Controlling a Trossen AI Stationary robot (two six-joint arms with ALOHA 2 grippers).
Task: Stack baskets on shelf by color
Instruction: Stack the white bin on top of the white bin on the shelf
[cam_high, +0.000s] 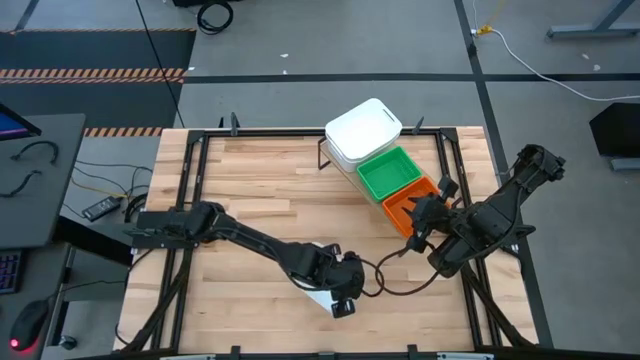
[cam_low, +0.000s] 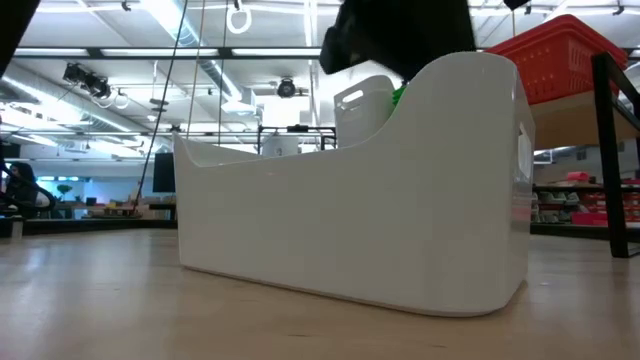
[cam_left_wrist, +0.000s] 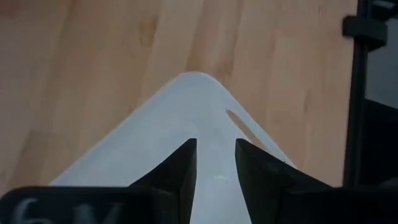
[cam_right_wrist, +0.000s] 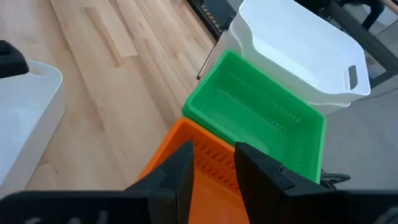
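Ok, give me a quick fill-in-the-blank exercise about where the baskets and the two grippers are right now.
1. On the shelf, the green basket sits between the white basket and the ____ basket.
2. The left gripper is above a ____ basket lying on the table.
3. The right gripper is at the rim of the ____ basket.

Missing words: orange; white; orange
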